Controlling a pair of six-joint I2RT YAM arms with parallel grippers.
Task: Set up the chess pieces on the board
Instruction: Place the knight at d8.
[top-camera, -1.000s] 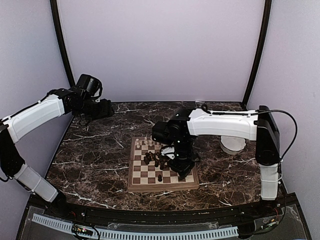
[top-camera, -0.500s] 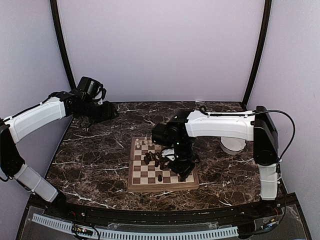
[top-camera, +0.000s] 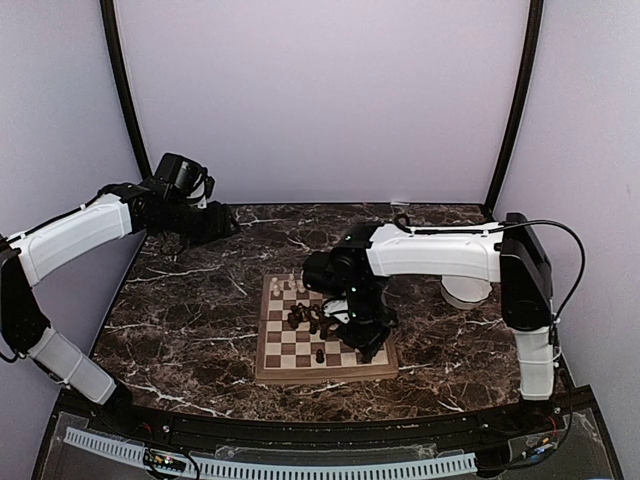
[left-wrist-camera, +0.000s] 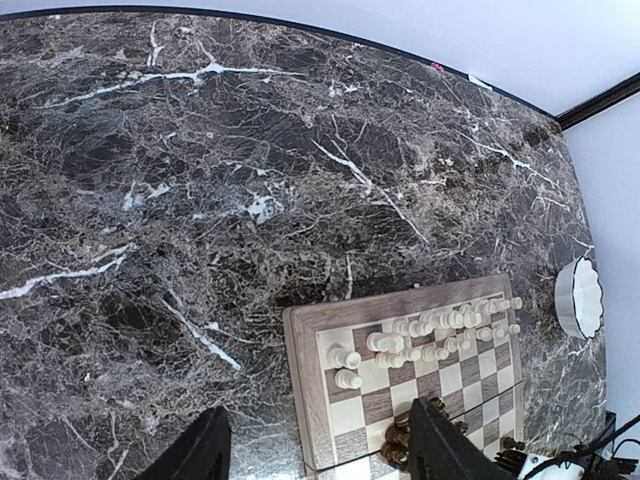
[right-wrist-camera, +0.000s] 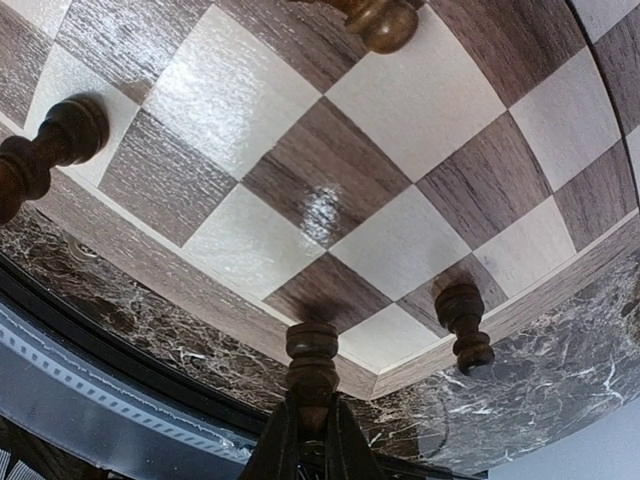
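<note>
R arm over board, pieces clustered mid-board, L arm far-left

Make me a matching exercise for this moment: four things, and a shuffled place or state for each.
1. left gripper
2. right gripper
3. white bowl
4. cream pieces

a. shut on a dark piece
b. on the board's far rows
c. open, above the table
d. on the table, beside the board

Pairs: 1-c, 2-a, 3-d, 4-b

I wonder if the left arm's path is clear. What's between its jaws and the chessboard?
Just bare marble table lies between the left gripper and the board, nothing else; the top view shows it.
</note>
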